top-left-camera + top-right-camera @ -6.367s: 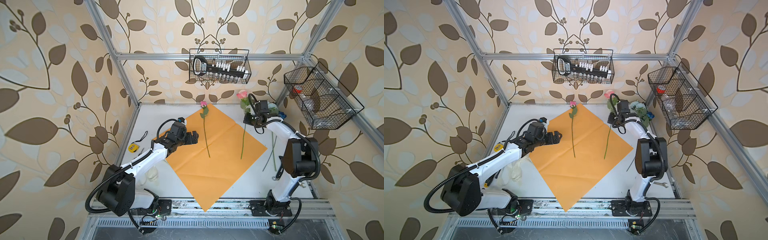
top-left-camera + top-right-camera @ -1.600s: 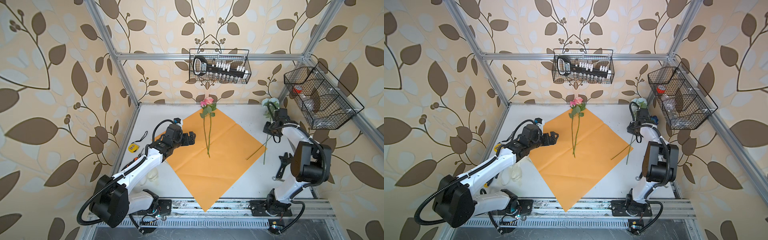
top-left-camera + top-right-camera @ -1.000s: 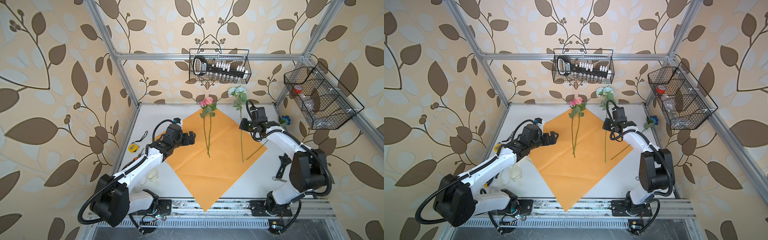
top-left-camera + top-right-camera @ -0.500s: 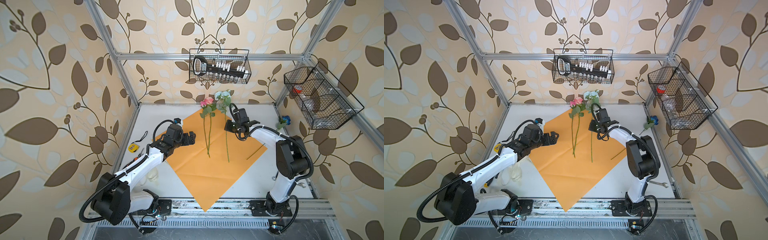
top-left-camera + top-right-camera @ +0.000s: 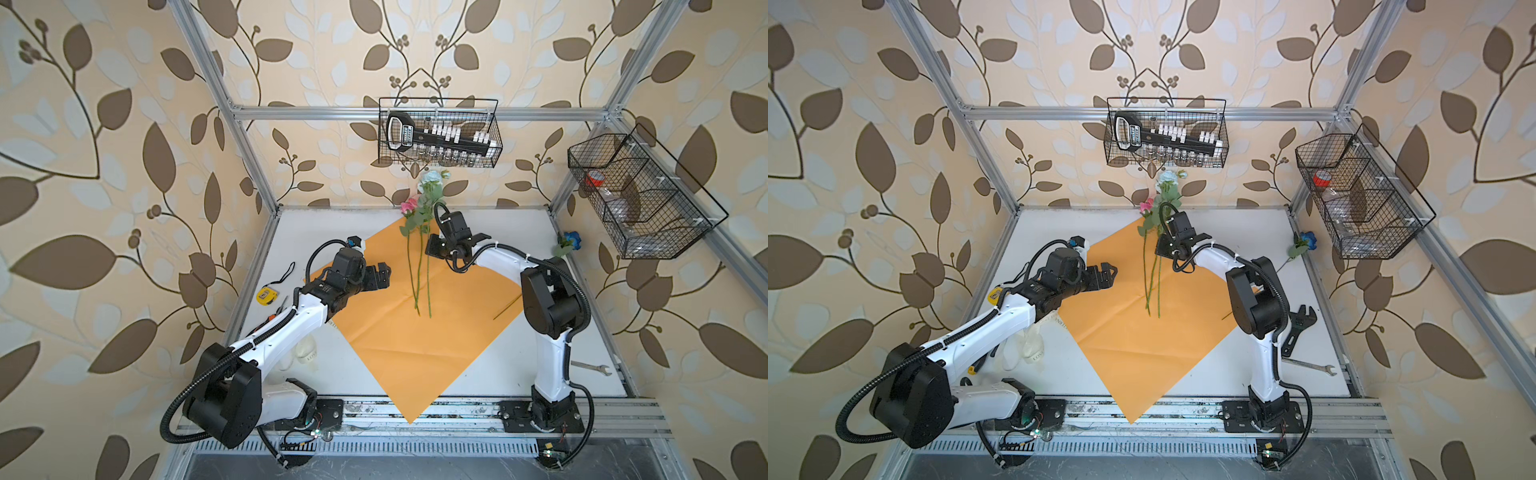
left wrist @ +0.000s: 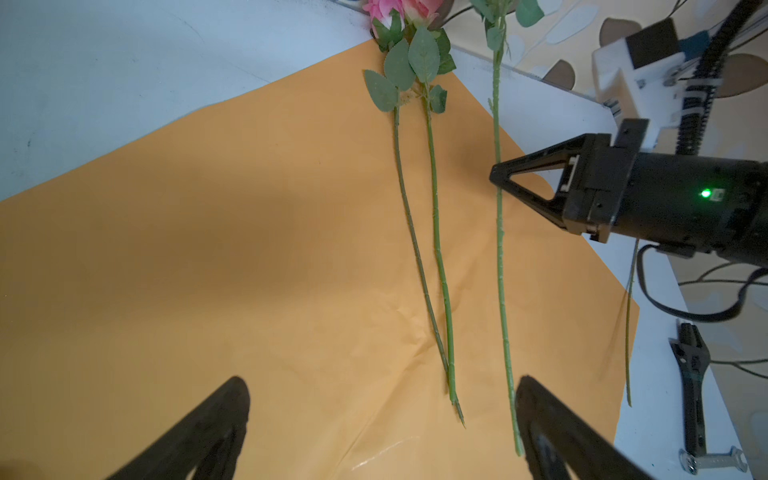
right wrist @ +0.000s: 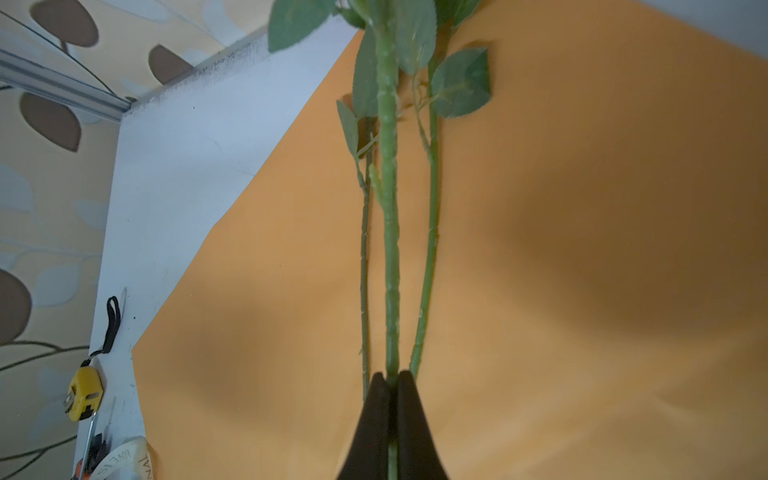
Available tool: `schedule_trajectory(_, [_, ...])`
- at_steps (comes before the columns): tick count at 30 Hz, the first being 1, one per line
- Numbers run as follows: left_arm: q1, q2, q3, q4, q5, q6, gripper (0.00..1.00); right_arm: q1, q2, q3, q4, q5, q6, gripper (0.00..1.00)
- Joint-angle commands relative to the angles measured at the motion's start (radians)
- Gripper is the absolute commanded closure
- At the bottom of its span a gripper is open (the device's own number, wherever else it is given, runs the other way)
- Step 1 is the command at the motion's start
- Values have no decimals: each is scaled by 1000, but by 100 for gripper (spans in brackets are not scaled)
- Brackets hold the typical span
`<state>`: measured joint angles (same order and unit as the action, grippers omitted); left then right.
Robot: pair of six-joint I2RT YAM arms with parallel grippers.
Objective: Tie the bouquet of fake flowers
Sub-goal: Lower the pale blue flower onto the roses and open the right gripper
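01 tape measure (image 5: 266, 294): yellow, blk strap; far-left edge of white surface (image 5: 519, 224), off the paper.
02 cream ribbon (image 5: 1034, 347): dark lettering; loose heap on surface by paper's left edge, partly under left arm.
03 left fingers (image 6: 203, 432): spread wide, nothing btwn them; over paper's left part, aimed at the stems, apart from them.
04 bouquet of fake flowers (image 5: 415, 291): not gathered, untied; parts = 05, 06, 07, 12.
05 orange wrapping paper (image 5: 415, 357): flat, set as a diamond mid-surface; near corner over front rail.
06 pink flowers (image 5: 409, 205), qty 2: lying on paper, stems side by side, cut ends meeting; blooms just past paper's far corner.
07 pale blue-white flower (image 5: 431, 178): stem lengthwise just right of the pinks' stems; bloom up by back wall. Stem on paper or lifted: cannot tell.
08 right fingers (image 7: 372, 428): closed on 07's stem, below its leaves.
09 back basket (image 5: 440, 160): wire, on back wall; blk rack w/ white pieces inside.
10 thin stem (image 5: 507, 308): shows at paper's right edge, rest hidden by right arm.
11 adjustable wrench (image 5: 1298, 322), blk, + spanner (image 5: 590, 368), steel: on surface right of right arm.
12 dark blue flower (image 5: 572, 239): right edge of surface by wall, stem reaching over paper's right edge.
13 side basket (image 5: 665, 232): wire, right wall; red item inside, rest unclear.
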<state>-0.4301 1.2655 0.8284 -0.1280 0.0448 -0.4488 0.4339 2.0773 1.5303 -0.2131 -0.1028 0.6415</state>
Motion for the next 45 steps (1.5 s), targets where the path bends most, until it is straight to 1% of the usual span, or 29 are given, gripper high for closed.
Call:
schedule_trajectory(1, [11, -8, -3, 21, 0, -8, 1, 35, 27, 26, 10, -21, 15, 100])
schedule_trajectory(8, [13, -6, -9, 27, 9, -13, 1, 49, 40, -13, 27, -66, 64, 100])
schedule_trajectory(19, [13, -5, -12, 27, 15, -16, 1, 50, 86, -9, 23, -64, 76, 99])
schedule_trajectory(23, [13, -2, -11, 27, 13, -17, 1, 51, 99, -6, 19, -64, 78, 90])
schedule_trajectory(26, [13, 0, -10, 27, 13, -17, 1, 51, 95, -3, 12, -63, 73, 80])
schedule_trajectory(28, [13, 0, -9, 27, 15, -17, 1, 50, 86, -1, 11, -65, 69, 72])
schedule_trajectory(31, [13, -3, -9, 27, 13, -17, 1, 52, 63, 4, -5, -53, 61, 68])
schedule_trajectory(35, [13, -6, -10, 26, 12, -18, 1, 50, 13, 8, -46, -8, 33, 65])
schedule_trajectory(38, [13, -7, -5, 21, 13, -19, 1, 50, -35, 7, -84, 39, 12, 60])
schedule_trajectory(41, [13, -17, -7, 21, 10, -19, 1, 45, -88, -2, -137, 96, -14, 57])
schedule_trajectory(45, [14, -29, -8, 15, 3, -14, 1, 19, -202, -89, -182, 192, -40, 55])
